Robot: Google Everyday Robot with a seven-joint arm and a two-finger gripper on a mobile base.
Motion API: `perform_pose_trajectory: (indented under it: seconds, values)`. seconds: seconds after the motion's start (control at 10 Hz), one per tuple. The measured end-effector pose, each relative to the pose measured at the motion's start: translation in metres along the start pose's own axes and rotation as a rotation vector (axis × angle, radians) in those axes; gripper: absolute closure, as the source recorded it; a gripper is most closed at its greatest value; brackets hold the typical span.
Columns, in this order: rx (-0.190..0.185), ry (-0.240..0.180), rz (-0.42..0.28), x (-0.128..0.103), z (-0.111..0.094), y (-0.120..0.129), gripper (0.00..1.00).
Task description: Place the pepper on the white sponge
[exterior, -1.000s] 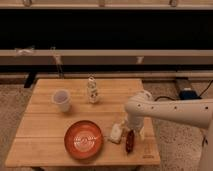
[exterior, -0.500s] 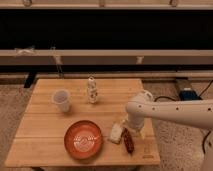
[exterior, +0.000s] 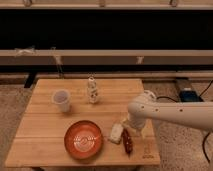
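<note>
The small dark red pepper (exterior: 127,141) lies on the wooden table (exterior: 45,145) near its front right edge. The pale white sponge (exterior: 116,132) lies just left of it, touching or nearly touching, beside the bowl. My gripper (exterior: 131,126) hangs from the white arm that reaches in from the right. It is low over the table, right above the pepper's far end and next to the sponge.
A large round orange-red bowl (exterior: 83,139) sits front center. A clear plastic cup (exterior: 61,100) stands at the left. A small white bottle (exterior: 92,89) stands at the back center. The table's right edge is close to the pepper.
The gripper has shifted slightly right, away from the sponge, and stays low by the pepper. The sponge lies where it was, but the pepper's far end has swung left toward it.
</note>
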Motion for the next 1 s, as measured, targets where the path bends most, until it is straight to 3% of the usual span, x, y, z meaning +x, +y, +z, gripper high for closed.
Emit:
perform_pose_trajectory:
  seconds: [0.3,0.7,1.0]
  values:
    - [-0.008,0.011,-0.044,-0.011,-0.006,0.003,0.2]
    - [-0.002,-0.057,-0.1,-0.046,-0.012,0.029,0.2]
    - [-0.016,-0.117,-0.153,-0.064,-0.002,0.034,0.2]
